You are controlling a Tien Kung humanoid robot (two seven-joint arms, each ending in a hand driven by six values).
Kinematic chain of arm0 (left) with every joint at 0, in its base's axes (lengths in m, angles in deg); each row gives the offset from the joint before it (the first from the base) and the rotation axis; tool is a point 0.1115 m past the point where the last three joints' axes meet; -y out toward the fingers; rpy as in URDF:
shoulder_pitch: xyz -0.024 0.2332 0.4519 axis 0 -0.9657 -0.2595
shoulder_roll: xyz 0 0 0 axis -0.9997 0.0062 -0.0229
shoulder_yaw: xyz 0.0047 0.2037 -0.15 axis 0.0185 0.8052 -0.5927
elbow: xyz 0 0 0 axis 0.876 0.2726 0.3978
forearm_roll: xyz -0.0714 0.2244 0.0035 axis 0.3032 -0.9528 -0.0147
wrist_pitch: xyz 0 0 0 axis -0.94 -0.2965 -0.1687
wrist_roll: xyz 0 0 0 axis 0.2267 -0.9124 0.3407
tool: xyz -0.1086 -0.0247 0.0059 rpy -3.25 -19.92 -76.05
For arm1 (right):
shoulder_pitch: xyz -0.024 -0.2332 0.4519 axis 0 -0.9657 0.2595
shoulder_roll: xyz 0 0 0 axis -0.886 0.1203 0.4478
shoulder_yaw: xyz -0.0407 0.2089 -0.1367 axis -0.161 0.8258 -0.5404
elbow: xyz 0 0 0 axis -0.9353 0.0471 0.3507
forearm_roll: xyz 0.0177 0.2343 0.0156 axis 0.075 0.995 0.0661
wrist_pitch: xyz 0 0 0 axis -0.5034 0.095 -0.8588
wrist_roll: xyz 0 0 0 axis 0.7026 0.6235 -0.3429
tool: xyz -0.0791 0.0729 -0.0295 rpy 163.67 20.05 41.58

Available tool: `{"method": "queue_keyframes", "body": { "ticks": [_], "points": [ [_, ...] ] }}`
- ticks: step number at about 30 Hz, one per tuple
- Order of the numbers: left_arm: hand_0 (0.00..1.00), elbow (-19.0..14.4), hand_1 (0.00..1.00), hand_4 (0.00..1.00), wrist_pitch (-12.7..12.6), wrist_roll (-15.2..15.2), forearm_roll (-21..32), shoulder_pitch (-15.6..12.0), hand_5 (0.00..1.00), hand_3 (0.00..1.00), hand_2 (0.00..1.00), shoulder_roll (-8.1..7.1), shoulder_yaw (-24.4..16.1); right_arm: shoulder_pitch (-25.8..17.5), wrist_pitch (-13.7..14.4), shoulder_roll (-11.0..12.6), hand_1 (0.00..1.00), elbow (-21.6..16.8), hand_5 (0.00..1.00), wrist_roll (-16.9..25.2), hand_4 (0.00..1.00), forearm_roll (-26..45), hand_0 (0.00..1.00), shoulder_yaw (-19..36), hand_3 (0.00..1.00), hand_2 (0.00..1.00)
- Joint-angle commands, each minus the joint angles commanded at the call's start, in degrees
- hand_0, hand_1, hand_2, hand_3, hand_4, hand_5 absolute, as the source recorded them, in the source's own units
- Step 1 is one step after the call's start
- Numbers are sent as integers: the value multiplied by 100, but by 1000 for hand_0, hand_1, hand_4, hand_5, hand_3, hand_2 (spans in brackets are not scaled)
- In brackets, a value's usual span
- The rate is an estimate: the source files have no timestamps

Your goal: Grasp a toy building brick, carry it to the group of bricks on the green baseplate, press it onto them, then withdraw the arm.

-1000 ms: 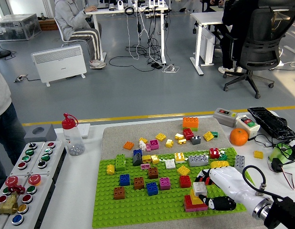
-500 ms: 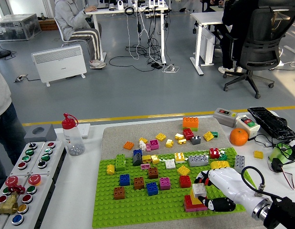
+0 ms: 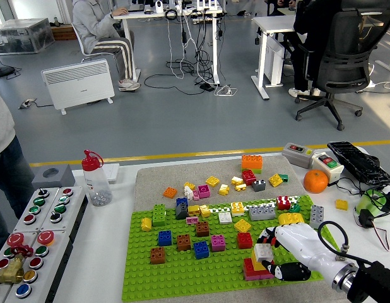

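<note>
White bench, lower right of frame: the right hand point(image 3: 278, 254) curls its fingers on a white brick point(image 3: 264, 251) atop the stack on the green baseplate point(image 3: 182, 274) — light, rigid, best pinched by its flat sides.

Grey floor point(image 3: 201, 120) extends beyond the tabletop's far edge, crossed by a yellow line point(image 3: 182, 153). White panel heater point(image 3: 78, 83) stands at far left. White desks point(image 3: 271, 38) occupy the rear, cables point(image 3: 195, 69) trailing beneath. Black office chair point(image 3: 343, 60) stands at right.
</note>
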State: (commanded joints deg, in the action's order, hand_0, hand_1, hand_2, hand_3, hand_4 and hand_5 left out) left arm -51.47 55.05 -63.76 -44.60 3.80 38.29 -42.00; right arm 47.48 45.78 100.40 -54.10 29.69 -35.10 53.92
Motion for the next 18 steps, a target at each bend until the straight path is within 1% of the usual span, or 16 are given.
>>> {"method": "queue_keyframes", "body": {
  "ticks": [18],
  "points": [
    [666, 0, 612, 242, 0, -15, 29, -7, 998, 449, 569, -4, 6, 43, -56, 24, 547, -12, 131, -19, 593, -2, 536, -4, 563, 563]
  ]
}}
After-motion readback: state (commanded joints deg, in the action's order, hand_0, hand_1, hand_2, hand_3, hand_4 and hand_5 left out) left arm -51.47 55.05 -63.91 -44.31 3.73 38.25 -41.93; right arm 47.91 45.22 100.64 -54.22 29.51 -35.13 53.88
